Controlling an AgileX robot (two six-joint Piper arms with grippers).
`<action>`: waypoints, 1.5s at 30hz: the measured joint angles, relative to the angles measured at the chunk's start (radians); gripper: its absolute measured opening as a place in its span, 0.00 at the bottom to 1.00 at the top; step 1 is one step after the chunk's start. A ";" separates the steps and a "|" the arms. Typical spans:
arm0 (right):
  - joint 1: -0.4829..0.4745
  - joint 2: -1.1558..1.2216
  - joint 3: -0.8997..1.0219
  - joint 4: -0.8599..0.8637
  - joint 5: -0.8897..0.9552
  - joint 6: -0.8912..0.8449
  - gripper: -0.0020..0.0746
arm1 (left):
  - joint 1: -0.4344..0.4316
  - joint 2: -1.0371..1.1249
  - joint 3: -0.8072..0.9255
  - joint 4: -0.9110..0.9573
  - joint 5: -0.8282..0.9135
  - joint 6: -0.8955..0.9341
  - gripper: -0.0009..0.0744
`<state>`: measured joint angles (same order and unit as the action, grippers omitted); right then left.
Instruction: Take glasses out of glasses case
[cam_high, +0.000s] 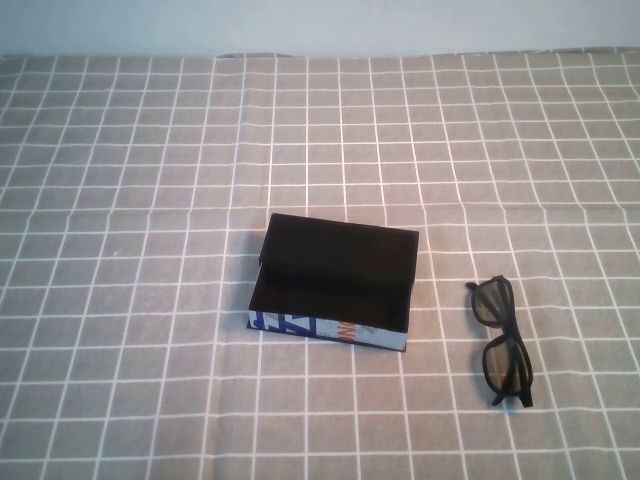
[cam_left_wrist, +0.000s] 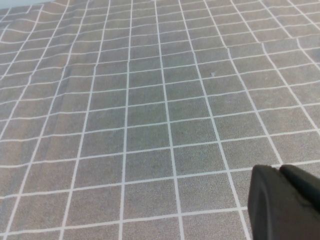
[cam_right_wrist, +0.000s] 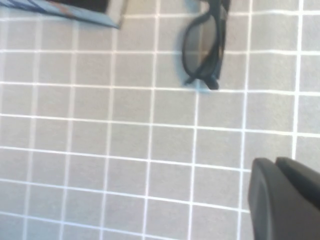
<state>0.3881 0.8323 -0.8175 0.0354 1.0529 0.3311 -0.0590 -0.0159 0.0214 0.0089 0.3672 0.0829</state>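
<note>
The glasses case (cam_high: 330, 328) lies open in the middle of the table, its black inside empty and its lid (cam_high: 345, 250) tipped back. The black glasses (cam_high: 509, 368) lie on the cloth to the right of the case, apart from it. In the right wrist view the glasses (cam_right_wrist: 202, 47) and a corner of the case (cam_right_wrist: 75, 9) show. My right gripper (cam_right_wrist: 274, 162) is shut and empty, hanging over bare cloth short of the glasses. My left gripper (cam_left_wrist: 277, 170) is shut and empty over bare cloth. Neither gripper shows in the high view.
A grey cloth with a white grid (cam_high: 150, 200) covers the whole table. A pale wall (cam_high: 320, 25) runs along the far edge.
</note>
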 joint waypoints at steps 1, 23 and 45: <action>0.000 -0.019 0.002 0.000 0.000 0.000 0.01 | 0.000 0.000 0.000 0.000 0.000 0.000 0.01; -0.321 -0.645 0.817 -0.101 -1.060 -0.082 0.00 | 0.000 0.000 0.000 0.000 0.000 0.000 0.01; -0.321 -0.841 0.845 -0.018 -0.882 -0.258 0.00 | 0.000 0.000 0.000 0.000 0.000 0.000 0.01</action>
<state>0.0672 -0.0084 0.0273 0.0177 0.1711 0.0735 -0.0590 -0.0159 0.0214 0.0089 0.3672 0.0829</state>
